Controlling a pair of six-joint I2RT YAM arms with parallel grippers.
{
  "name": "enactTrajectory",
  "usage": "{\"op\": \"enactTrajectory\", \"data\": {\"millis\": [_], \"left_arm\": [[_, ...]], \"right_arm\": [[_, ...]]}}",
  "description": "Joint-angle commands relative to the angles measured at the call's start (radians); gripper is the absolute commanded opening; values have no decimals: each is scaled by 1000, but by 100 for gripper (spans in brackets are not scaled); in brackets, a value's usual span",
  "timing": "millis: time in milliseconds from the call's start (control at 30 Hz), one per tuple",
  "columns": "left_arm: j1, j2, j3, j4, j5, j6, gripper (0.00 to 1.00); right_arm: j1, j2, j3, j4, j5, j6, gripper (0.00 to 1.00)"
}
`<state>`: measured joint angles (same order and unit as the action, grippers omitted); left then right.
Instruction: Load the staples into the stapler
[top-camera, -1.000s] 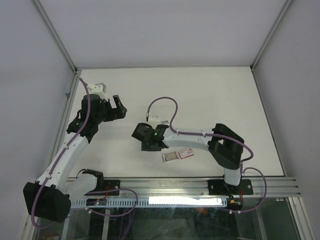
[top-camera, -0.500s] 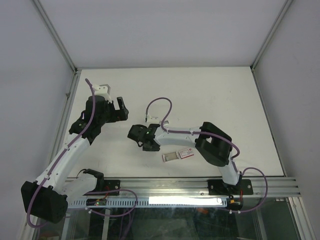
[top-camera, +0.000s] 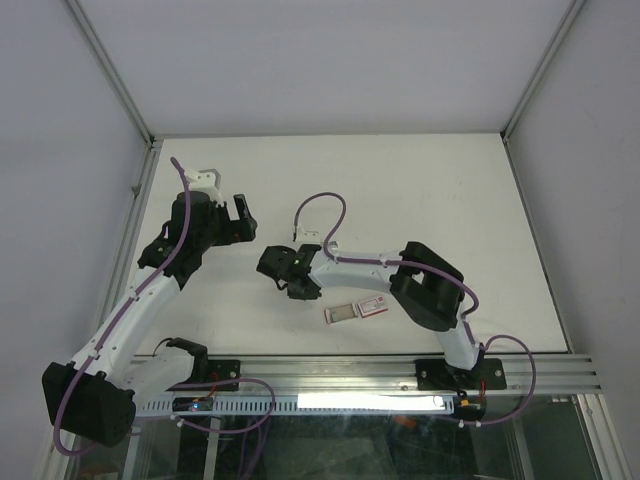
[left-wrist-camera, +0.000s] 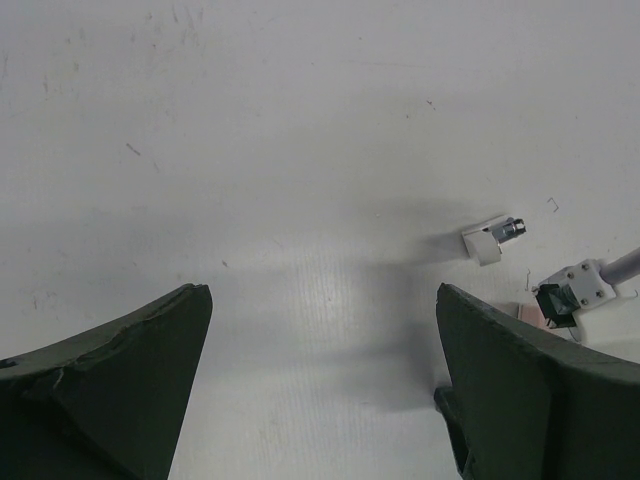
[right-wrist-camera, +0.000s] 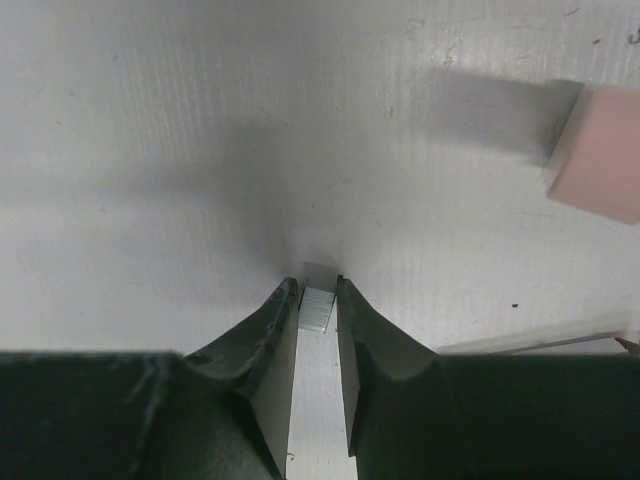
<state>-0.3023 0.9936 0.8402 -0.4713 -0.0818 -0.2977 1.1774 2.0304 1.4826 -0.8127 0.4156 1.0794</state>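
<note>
At the right end effector, grips the staples narrowly, long axis seemingly along the fingers, close over the surface; holds the left end effector wide, empty, farther off.

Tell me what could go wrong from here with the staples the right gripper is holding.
1. The right gripper pinches the staple strip only at its very fingertips, so the thin strip may slip out or break apart.
2. The staple box lies on the table close beside the right arm. A swing of that arm could knock it.
</note>
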Motion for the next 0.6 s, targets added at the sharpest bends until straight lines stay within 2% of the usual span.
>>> {"op": "enactTrajectory", "data": {"millis": [0, 333, 567], "left_arm": [[-9, -15, 10, 25, -16, 20, 99], [-8, -13, 10, 25, -18, 20, 99], [-8, -7, 9, 23, -13, 23, 99]], "right_arm": [[-4, 7, 39, 13, 50, 13, 23], [-5, 7, 33, 42, 36, -22, 20], [-5, -144, -86, 268, -22, -278, 18]]}}
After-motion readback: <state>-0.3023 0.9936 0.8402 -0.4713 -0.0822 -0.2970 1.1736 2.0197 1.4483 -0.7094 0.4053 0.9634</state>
